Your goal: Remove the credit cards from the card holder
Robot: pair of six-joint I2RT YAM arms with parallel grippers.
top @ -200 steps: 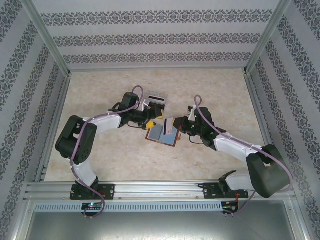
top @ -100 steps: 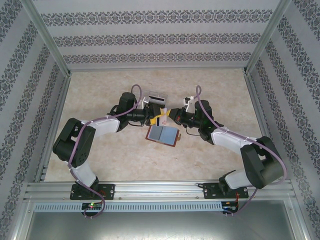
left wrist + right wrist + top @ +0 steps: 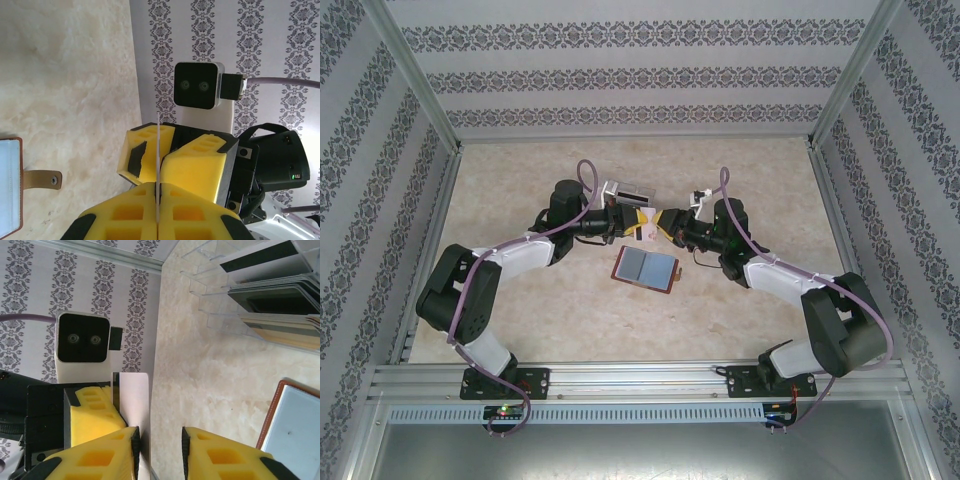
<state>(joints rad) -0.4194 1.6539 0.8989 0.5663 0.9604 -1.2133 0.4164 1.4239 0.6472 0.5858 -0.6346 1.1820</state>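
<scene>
- Your left gripper [image 3: 157, 191] is clenched on a credit card [image 3: 136, 395]. In the left wrist view the card shows edge-on as a thin white line, pinched where the two blocky yellow fingers [image 3: 125, 212] meet.
- Your right gripper [image 3: 160, 437] is released. Its fingers [image 3: 215, 455] stand apart with a clear gap, and the flat white face of the card lies against the inner side of one of them.
- Both sets of fingers are matte yellow blocks with square recessed pockets and black edging.
- From above, the two grippers meet nose to nose over the middle of the table [image 3: 540, 310], with the card between them, raised off the surface.
- The card holder [image 3: 646, 268] lies open and flat on the table, just nearer the bases than the grippers and touching neither. It is a brown leather-like rectangle with smooth pale blue-grey inner panels.
- A short brown strap [image 3: 42, 179] with a round snap juts from the holder's edge.
- A clear stepped stand [image 3: 628, 190] sits just behind the left gripper, holding several thin cards [image 3: 275, 290] in a slanted row, one with a black stripe.
- The tabletop is beige with a marbled, mottled look.
</scene>
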